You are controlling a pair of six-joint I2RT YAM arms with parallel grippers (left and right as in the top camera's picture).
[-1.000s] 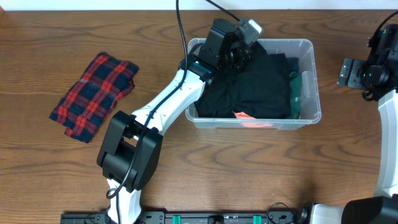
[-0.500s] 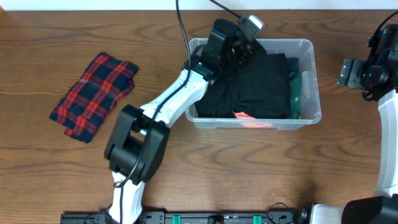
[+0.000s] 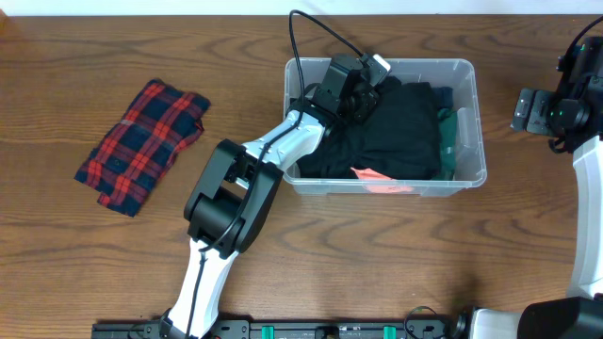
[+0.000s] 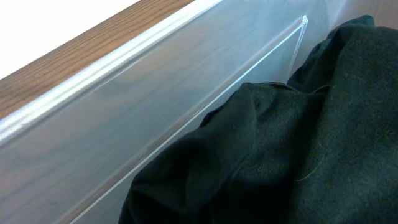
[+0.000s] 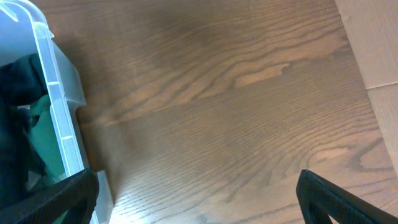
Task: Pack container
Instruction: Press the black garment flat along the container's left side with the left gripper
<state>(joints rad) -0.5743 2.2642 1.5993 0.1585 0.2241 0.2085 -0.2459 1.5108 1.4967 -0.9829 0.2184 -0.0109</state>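
Note:
The container (image 3: 477, 113) is a clear rectangular bin at the back centre of the table. A black garment (image 3: 400, 132) fills most of it, with a green garment (image 3: 454, 141) along its right side and an orange-red item (image 3: 373, 176) at its front wall. My left gripper (image 3: 363, 92) is down inside the bin's back left corner, over the black garment. The left wrist view shows the bin wall (image 4: 124, 112), the black garment (image 4: 280, 155) and some of the table top; the fingers are hidden. My right gripper (image 5: 196, 199) is open and empty over bare table, to the right of the bin (image 5: 59, 118).
A folded red and navy plaid cloth (image 3: 141, 143) lies on the table at the left. The left arm stretches from the front of the table over the bin's left front corner. A black cable loops above the bin's back left rim.
My left gripper has sunk lower into the bin's back left corner, and the arm's elbow has swung to the right. The right arm has not moved.

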